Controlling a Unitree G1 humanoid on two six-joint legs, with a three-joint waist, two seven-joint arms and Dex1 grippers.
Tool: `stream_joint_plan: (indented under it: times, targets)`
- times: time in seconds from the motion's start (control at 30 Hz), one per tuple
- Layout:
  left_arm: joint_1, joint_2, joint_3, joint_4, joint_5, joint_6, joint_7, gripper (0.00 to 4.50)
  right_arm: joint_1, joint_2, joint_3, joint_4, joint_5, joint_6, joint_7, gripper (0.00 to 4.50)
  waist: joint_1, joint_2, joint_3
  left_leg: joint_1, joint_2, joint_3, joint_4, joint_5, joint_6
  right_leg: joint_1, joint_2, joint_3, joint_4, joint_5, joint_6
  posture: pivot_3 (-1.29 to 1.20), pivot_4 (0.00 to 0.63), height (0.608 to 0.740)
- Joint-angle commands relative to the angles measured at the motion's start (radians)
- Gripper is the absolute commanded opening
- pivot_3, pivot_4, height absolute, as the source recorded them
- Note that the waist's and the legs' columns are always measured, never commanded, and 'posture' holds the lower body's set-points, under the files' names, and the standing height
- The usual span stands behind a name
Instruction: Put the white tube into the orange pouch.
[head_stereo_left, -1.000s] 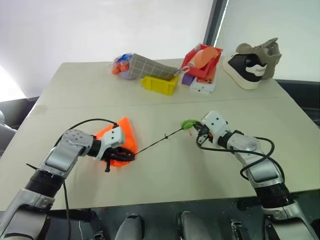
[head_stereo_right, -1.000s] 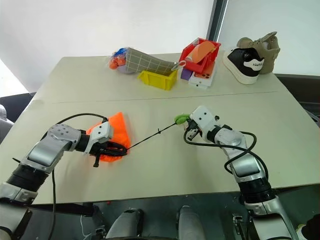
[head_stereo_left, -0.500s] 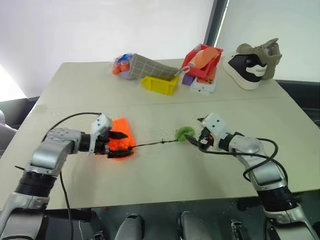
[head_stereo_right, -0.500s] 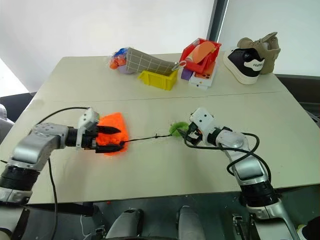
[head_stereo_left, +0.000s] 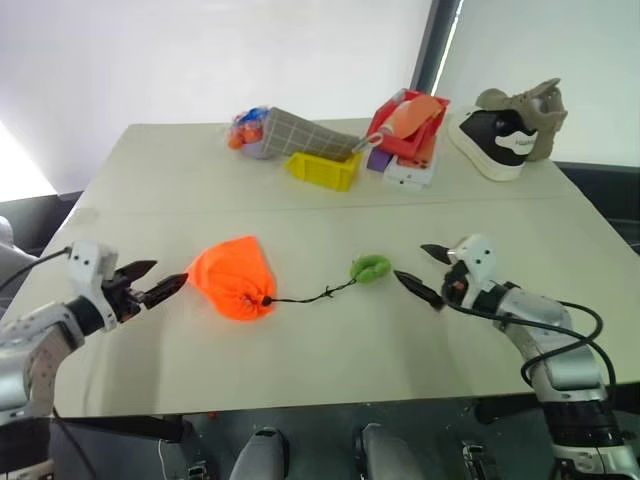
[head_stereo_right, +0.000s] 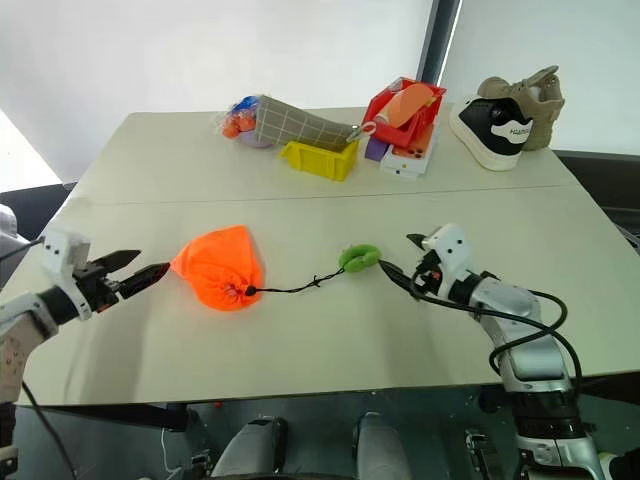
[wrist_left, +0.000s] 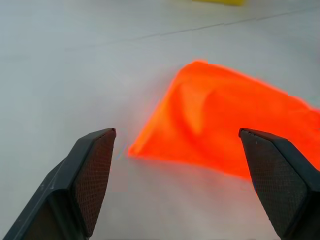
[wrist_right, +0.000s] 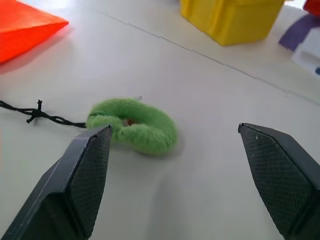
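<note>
Fingers on both arms stand wide apart and hold nothing. Just in front of the left gripper (head_stereo_left: 148, 284) lies the orange pouch (head_stereo_left: 233, 277), close to its tips but not touching them. Its mouth looks pulled shut, and a thin black cord (head_stereo_left: 310, 296) runs from it to a fuzzy green ring (head_stereo_left: 369, 267), which sits just ahead of the right gripper (head_stereo_left: 422, 270).

The pouch looks soft, light and floppy, so it would likely sag and slide on the smooth table (head_stereo_left: 330, 350) if pushed. A good place to take it is probably the bunched cloth by the mouth, or the ring and cord. The white tube cannot be picked out anywhere; the pouch bulges a little, so it may be inside, but that cannot be told. By its nature a slim plastic tube would be light, stiff and a bit slippery, best pinched across its middle.

Far past both sets of fingers, at the back of the table, sit a yellow bin (head_stereo_left: 321, 168), a red bin (head_stereo_left: 406, 124), a checked cloth bag (head_stereo_left: 290, 132) and a shoe (head_stereo_left: 505, 134). Nothing stands between the fingers and the pouch.
</note>
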Motion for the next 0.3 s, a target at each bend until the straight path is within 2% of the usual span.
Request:
stream_joint_plan:
  times: [0.03,0.3]
  targets:
    - [0.036,-0.013,0.029,-0.014,0.032,-0.086,0.047,4.20,0.006,-0.003,-0.035,0.015,0.040,-0.028,0.030,4.18,-0.001,-0.001,0.000,0.000,0.000,0.000,0.000,0.000,0.000,0.000,0.000,0.000,0.000,-0.001,0.001,0.00,0.150,0.740]
    - [0.104,-0.039,0.010,-0.012,0.033,-0.130,0.055,4.20,0.025,0.006,-0.022,0.041,0.040,-0.045,0.030,4.18,-0.002,0.000,-0.001,0.000,0.000,0.000,0.000,0.000,0.000,0.000,0.000,0.000,-0.001,-0.001,0.001,0.00,0.150,0.740]
